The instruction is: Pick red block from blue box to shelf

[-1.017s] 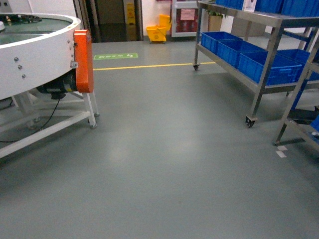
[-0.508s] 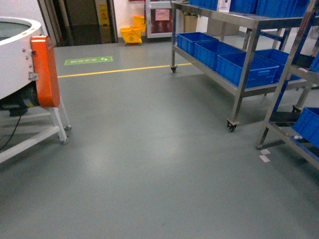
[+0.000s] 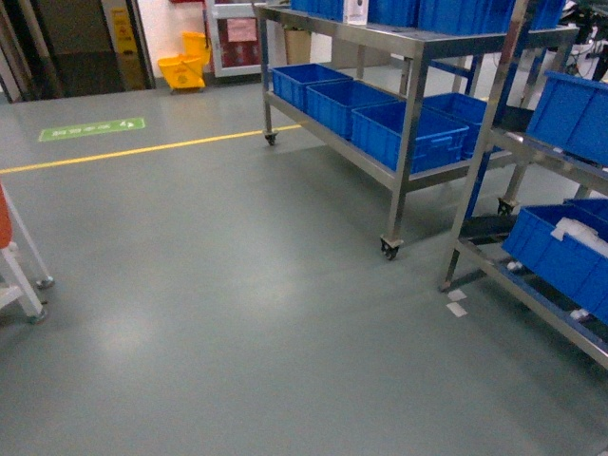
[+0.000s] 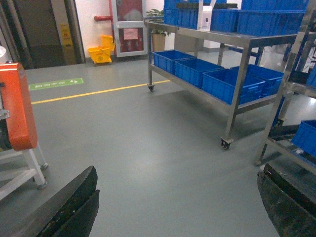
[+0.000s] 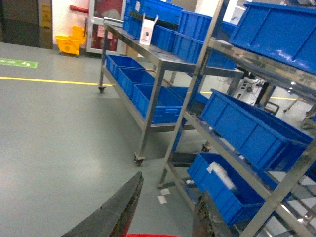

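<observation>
Nearest the right wrist camera, the right gripper (image 5: 170,190) is seen with its dark fingers set narrowly. A red sliver, taken to be the red block (image 5: 158,235), is wedged between them at the very bottom edge. Most of it is cut off, so the exact hold cannot be checked.

The block is judged light, rigid and glossy, hence slippery. It is best pinched on two flat opposite sides below the stud, with steady pressure.

The left gripper (image 4: 177,173) is spread wide with nothing between its fingers. Beyond lies bare grey floor (image 3: 237,285). To the right stands the shelf (image 5: 200,74), its tilted levels loaded with dark blue crates (image 5: 247,128). Blue boxes are seen in every view.
</observation>
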Robot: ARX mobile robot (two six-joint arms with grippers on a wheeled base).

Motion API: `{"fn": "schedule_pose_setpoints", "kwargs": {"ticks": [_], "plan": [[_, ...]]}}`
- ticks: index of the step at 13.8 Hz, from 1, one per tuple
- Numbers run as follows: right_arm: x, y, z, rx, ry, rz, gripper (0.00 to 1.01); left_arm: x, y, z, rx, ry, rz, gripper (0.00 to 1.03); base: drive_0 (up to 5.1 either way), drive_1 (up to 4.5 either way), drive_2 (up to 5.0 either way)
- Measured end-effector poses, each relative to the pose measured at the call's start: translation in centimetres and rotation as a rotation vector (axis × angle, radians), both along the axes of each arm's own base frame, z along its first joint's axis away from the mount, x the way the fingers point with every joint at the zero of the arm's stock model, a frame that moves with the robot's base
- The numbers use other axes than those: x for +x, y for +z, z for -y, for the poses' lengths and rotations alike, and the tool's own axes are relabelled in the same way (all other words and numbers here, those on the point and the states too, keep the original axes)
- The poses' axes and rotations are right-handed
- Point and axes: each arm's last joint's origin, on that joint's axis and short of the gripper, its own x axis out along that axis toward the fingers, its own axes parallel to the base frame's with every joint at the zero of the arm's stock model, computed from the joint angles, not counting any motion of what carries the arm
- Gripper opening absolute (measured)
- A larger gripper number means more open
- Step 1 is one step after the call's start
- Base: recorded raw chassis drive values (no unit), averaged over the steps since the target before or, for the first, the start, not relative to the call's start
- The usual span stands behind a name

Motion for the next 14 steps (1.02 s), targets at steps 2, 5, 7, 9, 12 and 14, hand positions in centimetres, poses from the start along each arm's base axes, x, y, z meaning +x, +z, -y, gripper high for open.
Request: {"fn": "schedule_pose_setpoints", "kwargs": {"ticks": [2,5,7,9,12,14], "plan": [[-0.01,0.03,0.00,0.000,0.000,0.003,0.27,0.00,0.00,0.00,0.000,0.000,0.001,0.98,-1.6,2.53,-5.7],[0.00,-0.01,0.00,0.000,0.000,-0.001,0.27,0.00,-0.01,0.00,0.000,0.001,-0.001,0.98,-1.7,2.38,-5.8],[-0.01,0.01,0.00,0.000,0.000,0.002,0.27,0.00,-0.01,-0.01,0.000,0.002,-0.002,0.98,-1.6,2.48,-5.7],[-0.01,0.00,0.00,0.000,0.000,0.001,0.27,0.00,0.02,0.00,0.000,0.000,0.003,0.98,-1.6,0.48,-3.6],[0.01,-0.05,0.00,0.000,0.000,-0.002,0.27,0.00,-0.03,-0.01,0.000,0.002,-0.003,0.98,-1.9,-1.95,-1.9],[0.00,-0.03,0.00,0.000,0.000,0.000,0.27,0.00,-0.01,0.00,0.000,0.000,-0.001,0.98,-2.0,-1.99,-2.0]]}}
